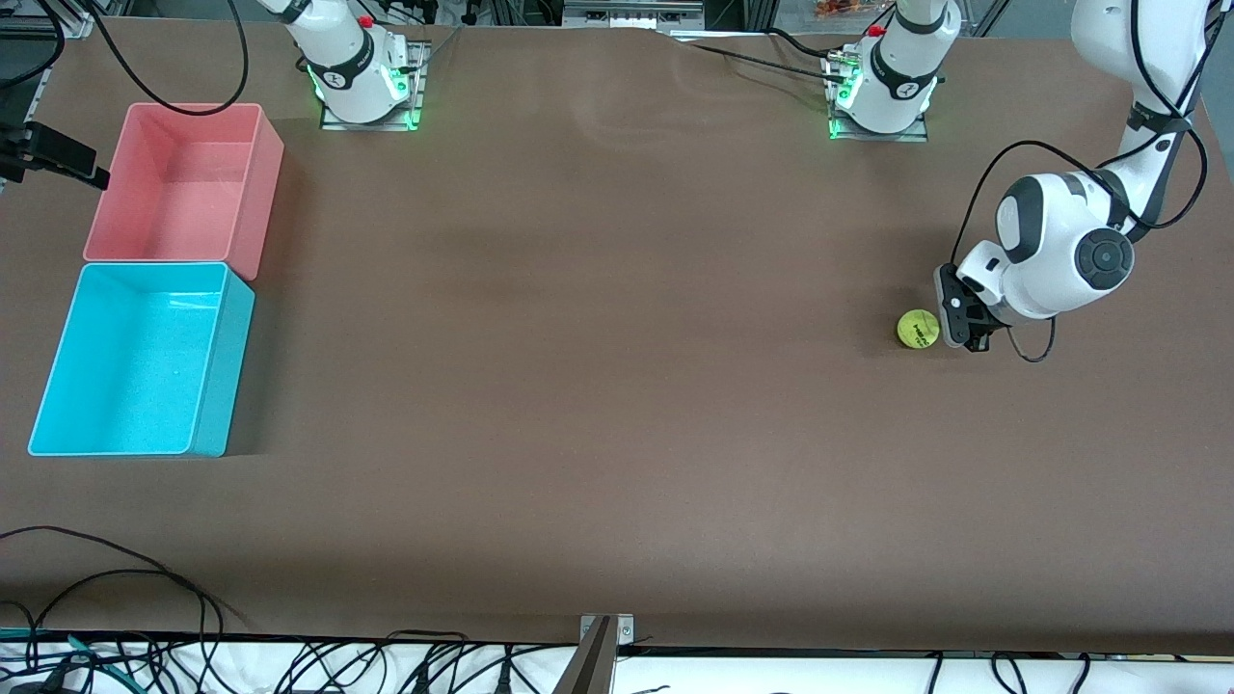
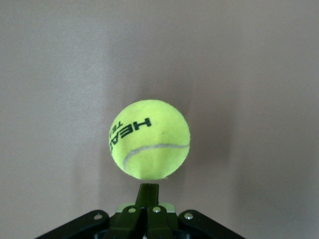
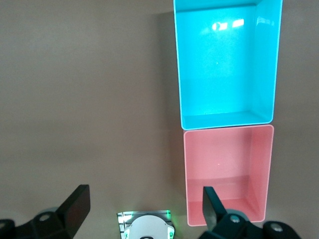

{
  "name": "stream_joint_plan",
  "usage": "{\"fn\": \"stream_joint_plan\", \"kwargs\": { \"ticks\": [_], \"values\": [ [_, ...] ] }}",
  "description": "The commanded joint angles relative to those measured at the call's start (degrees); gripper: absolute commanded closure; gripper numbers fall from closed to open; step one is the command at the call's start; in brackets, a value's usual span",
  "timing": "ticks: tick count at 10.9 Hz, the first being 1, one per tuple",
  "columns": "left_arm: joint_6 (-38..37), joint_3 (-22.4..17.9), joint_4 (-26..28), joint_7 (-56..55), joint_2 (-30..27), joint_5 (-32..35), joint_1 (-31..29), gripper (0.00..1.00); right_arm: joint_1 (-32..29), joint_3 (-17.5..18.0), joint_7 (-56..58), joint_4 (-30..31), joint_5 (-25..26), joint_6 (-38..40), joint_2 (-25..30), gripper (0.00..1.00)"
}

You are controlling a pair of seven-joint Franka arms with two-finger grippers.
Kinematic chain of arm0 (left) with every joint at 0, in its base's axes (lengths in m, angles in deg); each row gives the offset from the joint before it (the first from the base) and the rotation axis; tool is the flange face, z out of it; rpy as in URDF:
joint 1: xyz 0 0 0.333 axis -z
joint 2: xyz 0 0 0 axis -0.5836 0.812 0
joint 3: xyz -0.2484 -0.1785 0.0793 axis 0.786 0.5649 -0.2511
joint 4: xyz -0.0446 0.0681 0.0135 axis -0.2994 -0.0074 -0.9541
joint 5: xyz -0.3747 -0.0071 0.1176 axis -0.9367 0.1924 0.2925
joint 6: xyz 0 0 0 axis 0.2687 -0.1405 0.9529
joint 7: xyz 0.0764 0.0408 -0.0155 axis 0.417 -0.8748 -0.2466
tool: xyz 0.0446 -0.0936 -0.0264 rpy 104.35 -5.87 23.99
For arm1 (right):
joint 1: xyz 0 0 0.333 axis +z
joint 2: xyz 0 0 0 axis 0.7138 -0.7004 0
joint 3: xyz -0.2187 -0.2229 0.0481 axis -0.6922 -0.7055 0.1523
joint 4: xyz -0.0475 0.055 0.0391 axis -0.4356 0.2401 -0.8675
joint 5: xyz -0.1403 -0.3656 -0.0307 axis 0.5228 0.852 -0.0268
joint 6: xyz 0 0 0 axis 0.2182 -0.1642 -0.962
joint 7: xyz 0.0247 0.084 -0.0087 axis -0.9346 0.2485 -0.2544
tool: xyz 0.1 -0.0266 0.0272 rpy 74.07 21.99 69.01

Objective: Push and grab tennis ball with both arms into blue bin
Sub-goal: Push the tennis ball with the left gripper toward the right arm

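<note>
Beyond the pink bin sat the blue bin [image 1: 135, 361]; my left gripper [image 1: 967, 328], fingers pressed together and empty, touched the tennis ball [image 1: 918, 329], ready to push binward; right gripper [image 3: 144, 211] waited, spread wide.

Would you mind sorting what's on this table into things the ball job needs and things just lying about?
Needed:
- ball, toward the left arm's end of the table
- blue bin, toward the right arm's end
- left gripper, shut, low beside the ball
- right gripper, open, high over the table near the bins

Lying about:
- pink bin, touching the blue bin, farther from the front camera
</note>
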Motion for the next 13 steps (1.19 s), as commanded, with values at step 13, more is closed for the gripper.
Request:
{"fn": "stream_joint_plan", "kwargs": {
  "ticks": [13],
  "values": [
    [4.63,9.2,-2.13,-14.42,4.47,-11.66,2.52,1.0,0.03,-0.61,0.54,-0.79,-0.16,1.15,0.28,0.0]
  ]
}}
